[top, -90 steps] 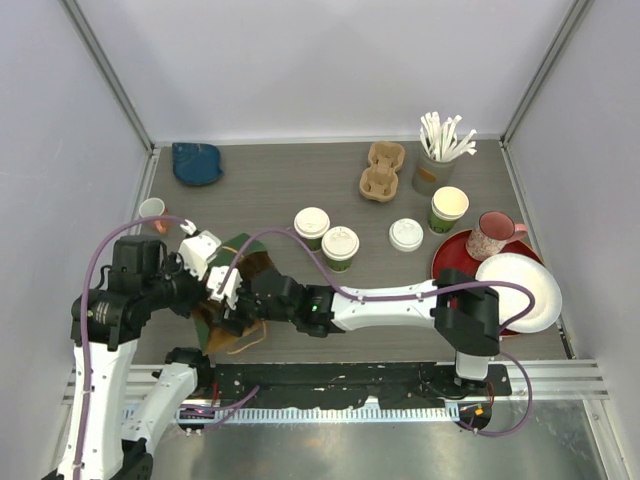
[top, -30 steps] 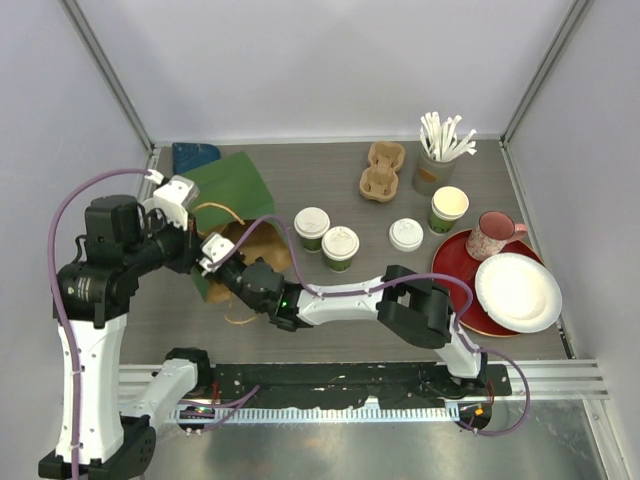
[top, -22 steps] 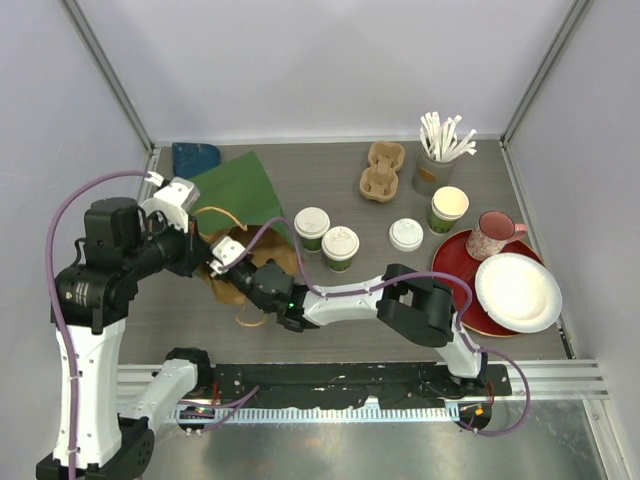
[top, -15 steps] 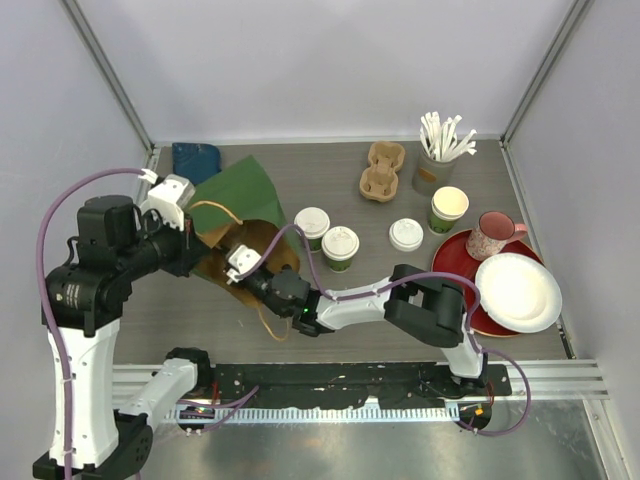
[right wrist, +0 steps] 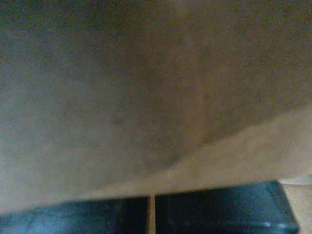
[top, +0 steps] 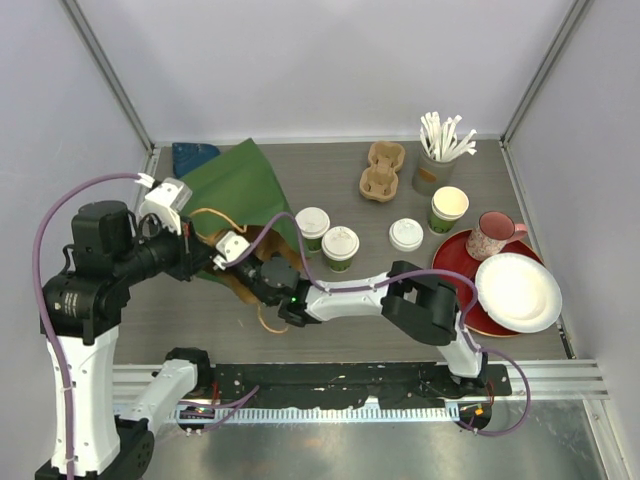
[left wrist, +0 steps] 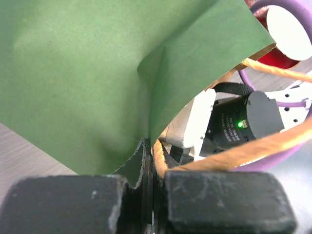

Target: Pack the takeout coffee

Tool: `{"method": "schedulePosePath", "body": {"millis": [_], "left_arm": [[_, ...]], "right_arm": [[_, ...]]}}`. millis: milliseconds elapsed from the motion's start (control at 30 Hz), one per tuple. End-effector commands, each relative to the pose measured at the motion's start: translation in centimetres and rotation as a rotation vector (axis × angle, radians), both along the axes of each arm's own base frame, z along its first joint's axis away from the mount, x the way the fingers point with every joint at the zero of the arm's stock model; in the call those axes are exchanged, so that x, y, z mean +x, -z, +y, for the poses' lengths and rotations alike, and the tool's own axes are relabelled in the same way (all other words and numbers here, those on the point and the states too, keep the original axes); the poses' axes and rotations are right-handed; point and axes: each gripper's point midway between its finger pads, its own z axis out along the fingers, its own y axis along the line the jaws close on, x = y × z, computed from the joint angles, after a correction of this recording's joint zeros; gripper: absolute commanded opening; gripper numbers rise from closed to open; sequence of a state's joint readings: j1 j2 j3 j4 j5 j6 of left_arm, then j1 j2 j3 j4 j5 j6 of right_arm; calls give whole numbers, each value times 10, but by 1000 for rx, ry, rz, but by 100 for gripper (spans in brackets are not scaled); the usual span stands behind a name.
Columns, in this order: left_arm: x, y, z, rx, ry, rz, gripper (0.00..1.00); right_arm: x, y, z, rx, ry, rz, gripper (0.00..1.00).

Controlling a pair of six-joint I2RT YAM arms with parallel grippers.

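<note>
The takeout coffee is two small green cups with white lids, one beside the other, standing mid-table. To their left a green paper bag with a brown inside is held up off the table. My left gripper is shut on the bag's rim and its twine handle; in the left wrist view the jaws pinch the green paper. My right gripper reaches into the bag's mouth. Its view shows only brown paper, with a thin strip pinched between the shut fingers.
A loose white lid and a stack of lidless green cups stand right of the coffee. Farther right are a pink mug, a red plate and a white paper plate. At the back sit a cardboard cup carrier, a stirrer cup and a blue object.
My left gripper has kept its hold on the bag, and my right gripper has closed on it too. Its green side has swung up and toward the back of the table, and the mouth has spread wider.
</note>
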State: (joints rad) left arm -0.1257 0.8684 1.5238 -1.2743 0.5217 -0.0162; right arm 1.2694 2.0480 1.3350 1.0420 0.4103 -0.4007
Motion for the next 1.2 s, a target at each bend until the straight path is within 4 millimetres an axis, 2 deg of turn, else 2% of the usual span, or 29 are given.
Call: {"method": "schedulePosePath", "body": {"millis": [0, 267, 300, 333, 367, 400, 433, 467, 500, 533, 567, 633, 667, 833, 867, 967, 1000, 1067, 1100, 1167], "left_arm": [[-24, -31, -24, -134, 121, -5, 0], [-41, -51, -44, -273, 227, 25, 0], [-40, -52, -43, -273, 222, 21, 0], [-38, -53, -41, -261, 206, 9, 0], [-35, -53, -38, -248, 186, 3, 0], [-31, -52, -35, -233, 161, -5, 0], [-27, -50, -32, -218, 135, -12, 0], [-14, -46, -22, -181, 53, -21, 0], [-7, -45, -17, -163, 16, -27, 0], [-1, -43, -11, -139, -28, -32, 0], [11, -40, 1, -98, -107, -46, 0], [22, -42, 13, -63, -176, -68, 0], [29, -45, 20, -44, -226, -89, 0], [41, -51, 35, 7, -294, -143, 0], [41, -49, 37, 24, -293, -149, 0], [44, -33, 51, 114, -315, -174, 0], [49, -12, 62, 190, -340, -153, 0], [47, 3, 72, 252, -350, -167, 0], [47, 24, 74, 285, -342, -132, 0], [44, 33, 73, 309, -304, -154, 0]], "right_arm": [[47, -9, -3, 6, 138, 3, 1], [93, 21, -8, -77, 250, -2, 1], [96, 19, -9, -85, 261, -10, 4], [98, 19, -11, -94, 268, -10, 13], [99, 19, -12, -114, 270, -10, 33], [92, 24, -9, -137, 231, -12, 39], [84, 7, -11, -121, 201, -19, 43], [77, 20, -14, -158, 176, -8, 50], [69, 16, -13, -156, 137, -7, 52], [59, 2, -17, -145, 118, -10, 53], [53, 12, -22, -173, 104, 3, 55], [41, 5, -28, -185, 57, 29, 56], [36, 13, -31, -201, 38, 51, 58], [8, 22, -36, -247, -102, 100, 68], [0, 21, -39, -248, -138, 100, 77], [-19, 28, -39, -260, -228, 109, 79], [-25, 25, -39, -255, -243, 110, 79], [-32, 32, -40, -267, -263, 125, 80], [-37, 37, -37, -279, -275, 123, 80], [-44, 39, -35, -306, -271, 82, 80]]}}
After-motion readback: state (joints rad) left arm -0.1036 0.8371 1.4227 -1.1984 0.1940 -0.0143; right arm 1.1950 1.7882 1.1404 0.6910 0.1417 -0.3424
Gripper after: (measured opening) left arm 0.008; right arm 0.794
